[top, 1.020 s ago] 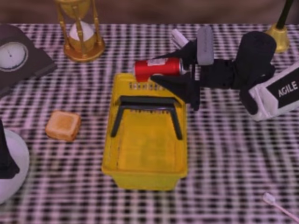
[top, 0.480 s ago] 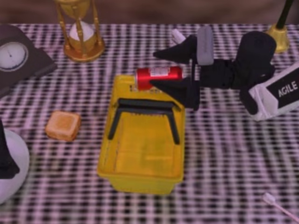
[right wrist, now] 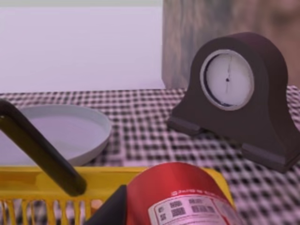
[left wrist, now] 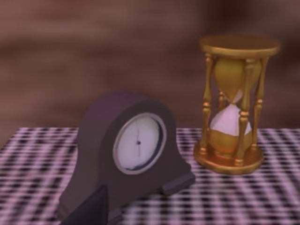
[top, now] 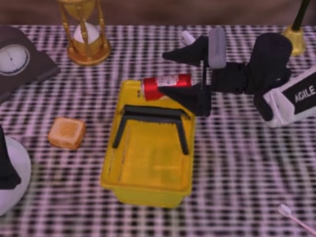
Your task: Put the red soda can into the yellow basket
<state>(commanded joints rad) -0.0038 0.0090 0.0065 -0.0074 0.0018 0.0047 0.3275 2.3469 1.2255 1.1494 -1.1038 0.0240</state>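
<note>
The red soda can (top: 165,84) lies on its side across the far rim of the yellow basket (top: 111,163), its label up. My right gripper (top: 164,72) is open around it. One finger reaches out past the can on the far side and the other finger (top: 185,94) lies against the can over the basket's rim. In the right wrist view the can (right wrist: 183,197) fills the near edge beside one dark finger (right wrist: 112,208), above the basket's slotted rim (right wrist: 37,180). My left gripper (top: 5,168) is parked at the left edge, open, with one finger (left wrist: 91,208) showing.
The basket's dark grey handles (top: 150,116) lie folded across its far half. A dark mantel clock (top: 15,59) and a gold hourglass (top: 86,34) stand at the back left. A toast slice (top: 66,132) and a white plate (top: 17,185) lie left of the basket.
My right gripper has opened and let go of the can, which sank onto the basket's far rim. The basket slid a little toward the near left.
</note>
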